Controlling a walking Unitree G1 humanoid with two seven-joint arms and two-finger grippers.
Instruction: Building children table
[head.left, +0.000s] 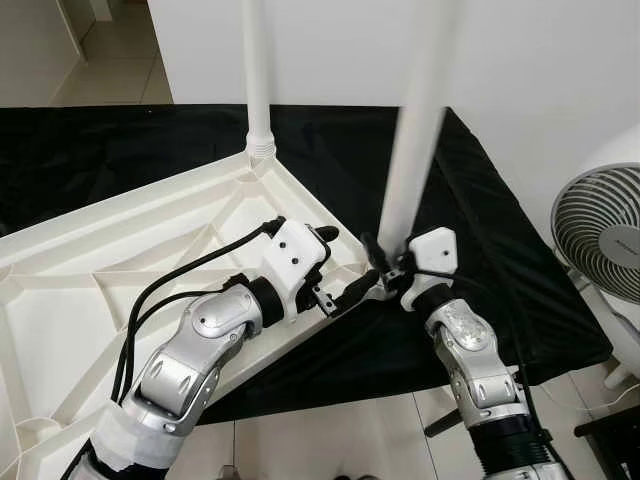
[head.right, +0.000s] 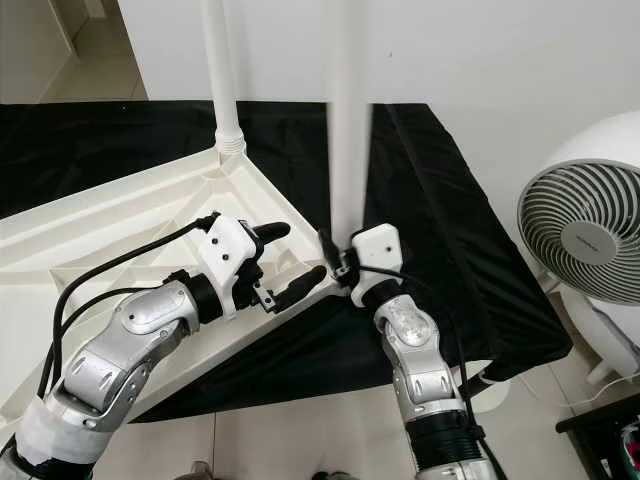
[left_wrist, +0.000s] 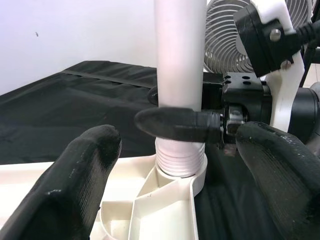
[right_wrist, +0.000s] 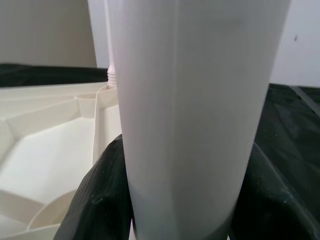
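An upturned white table top (head.left: 120, 260) is laid on a black cloth (head.left: 480, 240). The left gripper (head.left: 335, 270) is held spread beside its near corner. There, a white leg (head.left: 415, 130) is pinched upright by the right gripper (head.left: 385, 265). A fan (head.left: 600, 235) is seen rightmost.

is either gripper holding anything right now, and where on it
The right gripper is shut on the near table leg, low on the tube just above its threaded end. The left gripper is open beside the tabletop corner, holding nothing.
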